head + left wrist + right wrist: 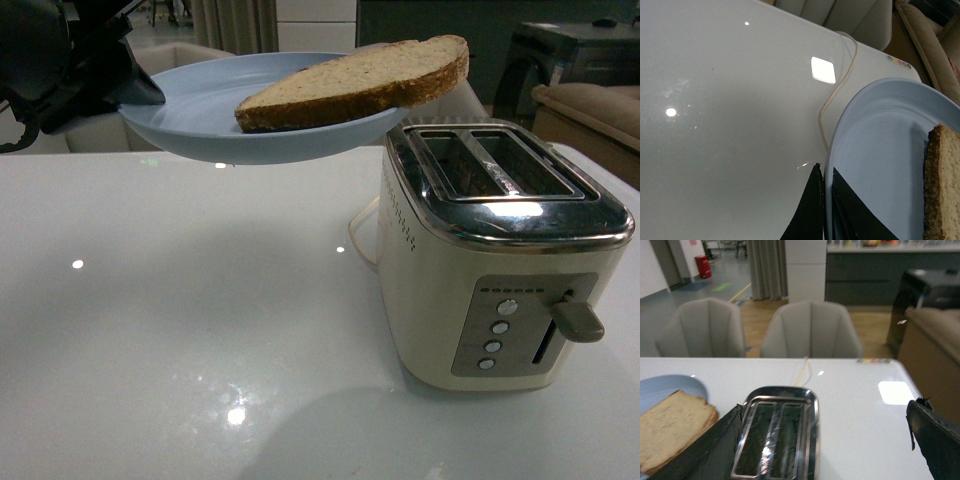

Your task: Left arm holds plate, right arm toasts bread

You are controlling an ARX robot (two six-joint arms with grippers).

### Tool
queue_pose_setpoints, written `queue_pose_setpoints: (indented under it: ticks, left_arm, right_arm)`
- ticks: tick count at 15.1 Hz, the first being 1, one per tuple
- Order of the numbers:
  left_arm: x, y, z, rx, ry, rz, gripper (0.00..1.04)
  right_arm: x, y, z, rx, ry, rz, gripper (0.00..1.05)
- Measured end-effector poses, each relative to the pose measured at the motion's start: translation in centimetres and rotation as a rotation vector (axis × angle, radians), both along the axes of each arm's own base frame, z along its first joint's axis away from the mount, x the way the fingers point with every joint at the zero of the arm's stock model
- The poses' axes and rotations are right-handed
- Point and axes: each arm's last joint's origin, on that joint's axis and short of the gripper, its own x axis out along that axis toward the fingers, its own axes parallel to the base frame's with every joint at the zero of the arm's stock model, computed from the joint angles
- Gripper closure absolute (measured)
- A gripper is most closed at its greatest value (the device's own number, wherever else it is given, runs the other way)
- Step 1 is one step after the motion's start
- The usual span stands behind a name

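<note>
Hold left gripper (826,175) clamped level on plate (200,120) rim; shift wide-open right gripper (826,407) from above toaster (500,250) to straddle bread (360,80) beside it

Front level, close; wrists from above — all share bread (360,82).

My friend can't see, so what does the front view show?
The left tool holds a blue plate in the air, with a slice of bread poking over its rim toward a cream toaster. The toaster stands on a white table, both slots empty.
</note>
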Motion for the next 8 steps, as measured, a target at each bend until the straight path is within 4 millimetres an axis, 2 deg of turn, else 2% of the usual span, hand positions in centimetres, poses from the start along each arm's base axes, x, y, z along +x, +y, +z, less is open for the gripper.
queue_pose_setpoints:
  ticks: [5, 8]
  left_arm:
    - [0.0, 0.0, 0.0, 0.0, 0.0, 0.0, 1.02]
    - [0.0, 0.0, 0.0, 0.0, 0.0, 0.0, 1.02]
  right_arm:
    - [4.6, 2.9, -4.1, 0.434, 0.35, 0.165, 0.06]
    - [6.2, 5.1, -4.9, 0.641, 0.463, 0.241, 0.06]
